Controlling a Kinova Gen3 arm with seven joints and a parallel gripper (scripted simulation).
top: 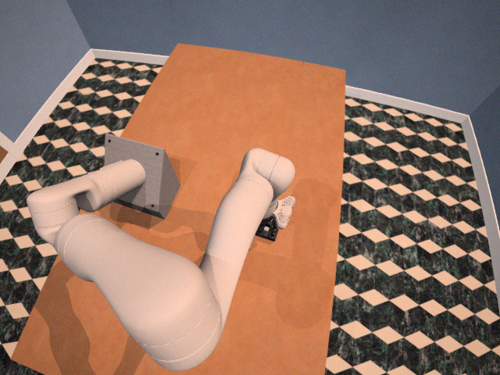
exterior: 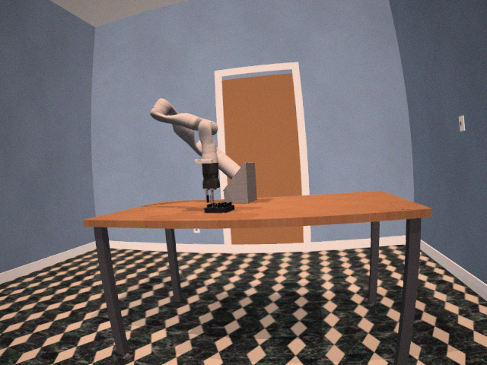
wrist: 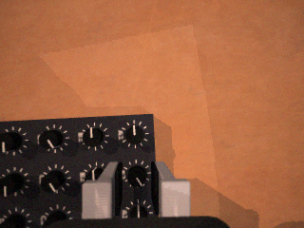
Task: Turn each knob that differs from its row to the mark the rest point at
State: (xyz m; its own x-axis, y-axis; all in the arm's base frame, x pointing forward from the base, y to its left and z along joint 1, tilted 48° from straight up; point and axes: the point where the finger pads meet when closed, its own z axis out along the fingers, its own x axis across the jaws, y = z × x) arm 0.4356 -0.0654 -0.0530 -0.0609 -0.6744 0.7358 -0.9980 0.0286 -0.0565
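The black knob box [top: 269,233] [exterior: 219,209] [wrist: 114,155] stands on the orange table [top: 242,101] [exterior: 314,207] [wrist: 237,71]. In the top view my arm hides most of it. In the wrist view its right-hand columns show, with white lines and rings of marks. My gripper [wrist: 137,180] [exterior: 211,197] hangs straight down over the box, partly open. Its two grey fingers stand on either side of the right-hand knob [wrist: 137,175] of the second visible row, with small gaps to it. That knob's line points down and right. The knob above it [wrist: 134,134] points straight up.
The arm's grey wedge-shaped base block [top: 137,177] [exterior: 241,184] stands on the table behind and beside the box. The box sits near the table's edge [top: 337,194]; checkered floor lies beyond it.
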